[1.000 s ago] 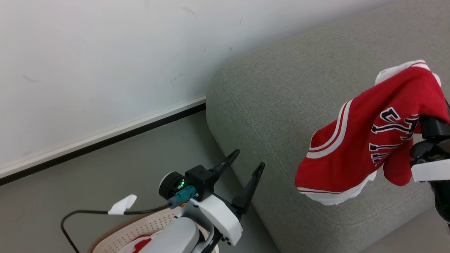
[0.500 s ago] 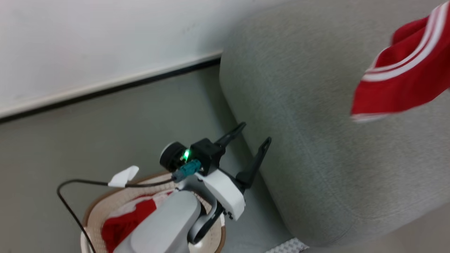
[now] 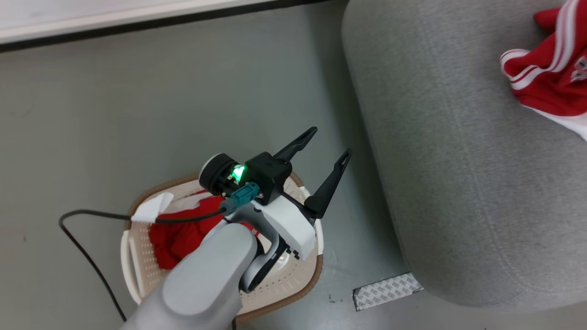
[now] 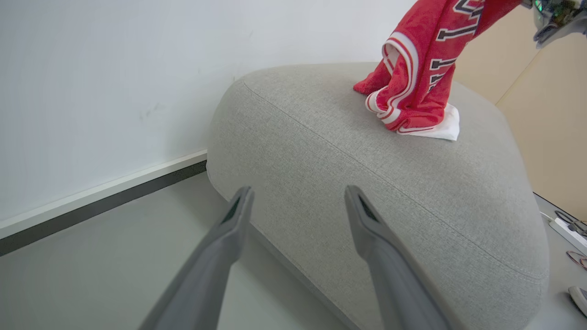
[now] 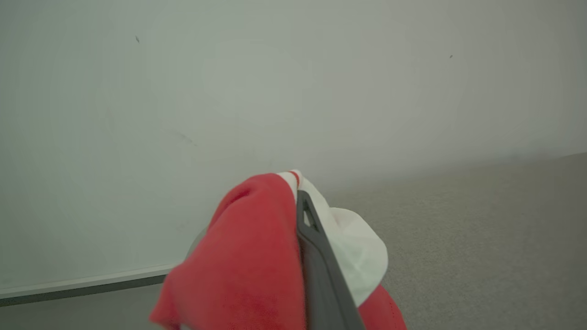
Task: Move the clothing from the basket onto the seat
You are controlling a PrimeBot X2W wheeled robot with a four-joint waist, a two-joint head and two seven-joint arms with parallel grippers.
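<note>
Item 1: red jersey (image 4: 412, 91), clamped in right end effector (image 5: 300, 201), hem now bunched on grey sofa (image 3: 458, 183); second ago dangling above it.
Item 2: red garment (image 3: 179, 238) in laundry basket (image 3: 289, 279), beneath left end effector (image 3: 331, 141), spread apart, empty.
Judgement: first piece near release, one remaining.

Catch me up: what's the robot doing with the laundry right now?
It is moving clothes from the basket to the sofa. The right tool is shut on a red jersey, which hangs from it with its lower end resting on the sofa's top. The left tool is open and empty, hovering over the basket's edge beside the sofa. A second red garment lies in the basket, not yet picked up.
</note>
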